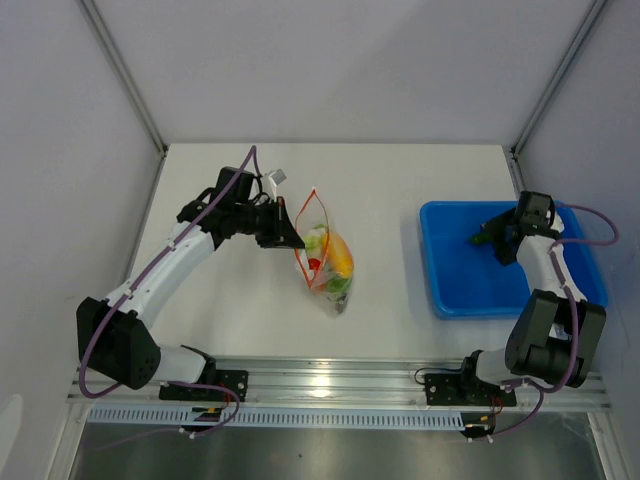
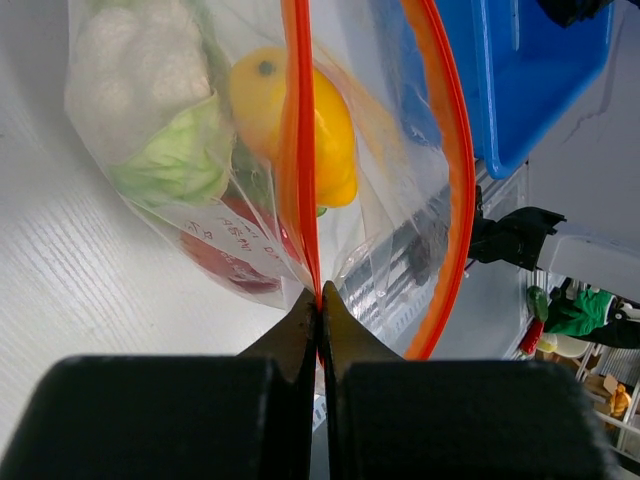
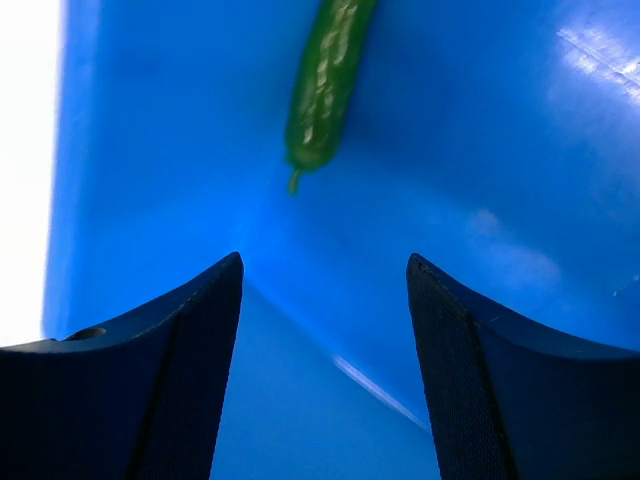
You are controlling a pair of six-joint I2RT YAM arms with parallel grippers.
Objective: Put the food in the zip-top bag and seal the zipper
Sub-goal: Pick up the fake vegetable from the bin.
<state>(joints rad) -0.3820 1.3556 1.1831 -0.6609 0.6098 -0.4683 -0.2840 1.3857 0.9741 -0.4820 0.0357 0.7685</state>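
Though hidden overhead, left tool (image 2: 320, 300) pinches zipper (image 2: 296, 150).

The clear crinkly plastic zip-top bag (image 1: 325, 262) has a thin orange-red zipper strip (image 2: 298, 140) along its mouth and dark printed lettering low on one side. Through the film show a bright yellow toy fruit (image 2: 320, 130) with a dark dot, a pale green leafy piece (image 2: 175, 160), a white bumpy piece (image 2: 130, 60) and a deep red round piece (image 2: 215, 255). The shallow plastic tray (image 1: 470, 290) is vivid blue, and the slim knobbly pod (image 3: 325, 80) in it is dark green. The table (image 1: 400, 320) is white with faint grain lines. The left gripper (image 2: 320, 300) and the right gripper (image 3: 323, 260) are black.
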